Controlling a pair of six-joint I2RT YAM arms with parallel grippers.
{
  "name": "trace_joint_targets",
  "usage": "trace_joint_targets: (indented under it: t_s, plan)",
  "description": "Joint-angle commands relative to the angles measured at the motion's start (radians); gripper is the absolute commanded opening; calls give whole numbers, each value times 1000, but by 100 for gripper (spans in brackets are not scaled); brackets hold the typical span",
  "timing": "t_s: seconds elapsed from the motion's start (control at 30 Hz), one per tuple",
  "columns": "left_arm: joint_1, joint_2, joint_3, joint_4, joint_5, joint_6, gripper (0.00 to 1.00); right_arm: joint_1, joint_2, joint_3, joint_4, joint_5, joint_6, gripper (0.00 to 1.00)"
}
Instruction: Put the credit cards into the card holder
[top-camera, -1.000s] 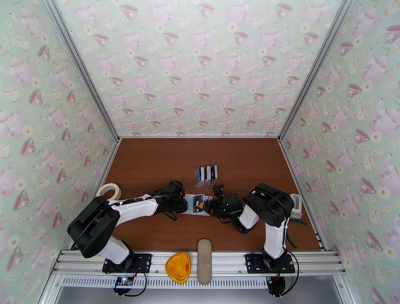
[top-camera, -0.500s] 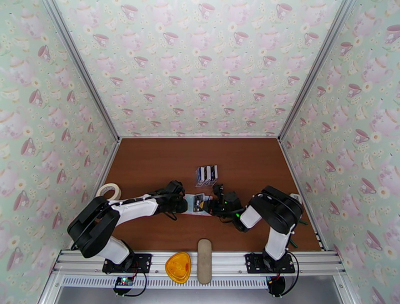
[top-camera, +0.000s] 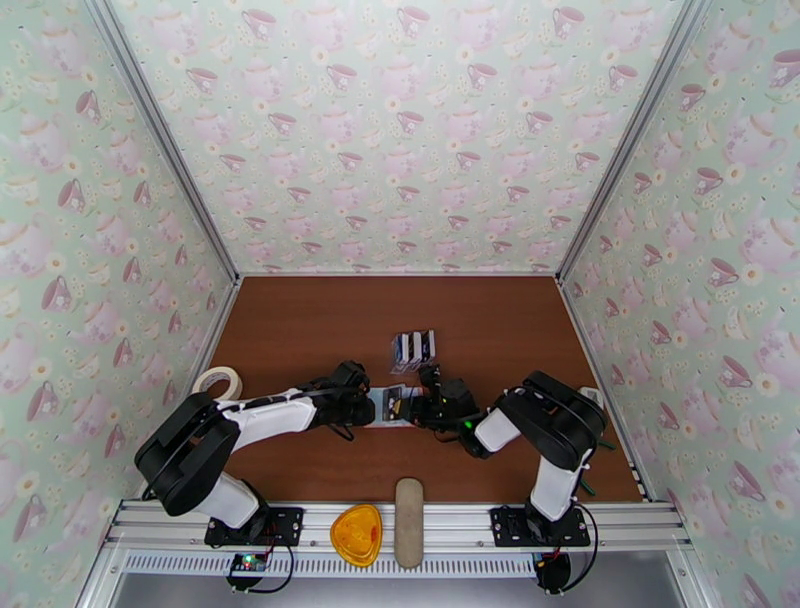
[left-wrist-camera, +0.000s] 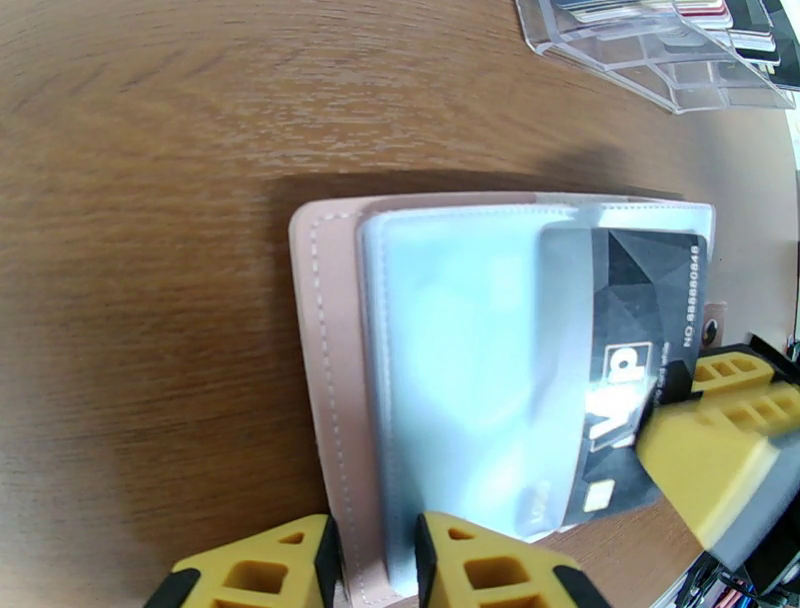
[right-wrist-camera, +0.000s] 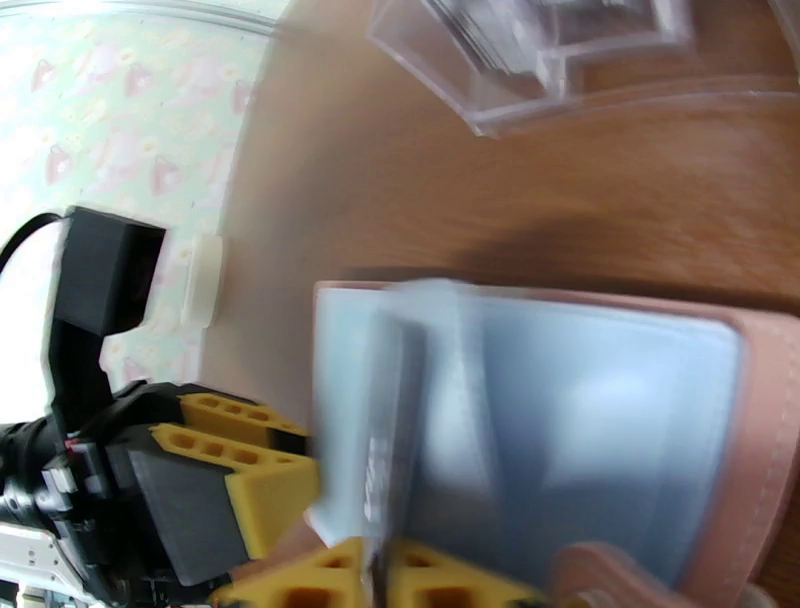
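The pale pink card holder (top-camera: 383, 410) lies open on the table between both arms, its translucent sleeves (left-wrist-camera: 460, 360) facing up. My left gripper (top-camera: 366, 408) is partly open over the holder's left edge (left-wrist-camera: 325, 350); that gripper (left-wrist-camera: 370, 545) has the pink rim between its fingers. A black credit card (left-wrist-camera: 630, 330) sits partly inside a sleeve. The right gripper (top-camera: 424, 404) pinches the card's outer end, seen edge-on (right-wrist-camera: 392, 430) between its fingers, and looks blurred. More credit cards (top-camera: 413, 346) stand in a clear rack (left-wrist-camera: 640, 60) just beyond.
A tape roll (top-camera: 218, 381) lies at the left wall. An orange piece (top-camera: 357, 533) and a long beige case (top-camera: 408, 521) rest on the front rail. A white object (top-camera: 593, 410) sits by the right wall. Open brown table (top-camera: 300, 330) stretches behind.
The right gripper has slid left toward the holder, carrying the black card deeper into the sleeve. Its elbow has swung right. The left arm has stayed put.
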Motion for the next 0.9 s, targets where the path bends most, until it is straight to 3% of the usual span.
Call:
trace_joint_targets:
  t_s: [0.0,0.33,0.6,0.87]
  plan:
    - [-6,44,-42,-75,-17,-10,29,7,-7,-22,-191,64,-24,33]
    - [-8,58,-27,-63,-19,10,29,17,-214,120,-721,186,-98,48]
    - [-12,71,-8,-60,-13,24,28,19,-163,199,-812,182,-122,46]
    - [-12,91,-2,-58,-20,41,27,70,-198,317,-1038,291,-185,40]
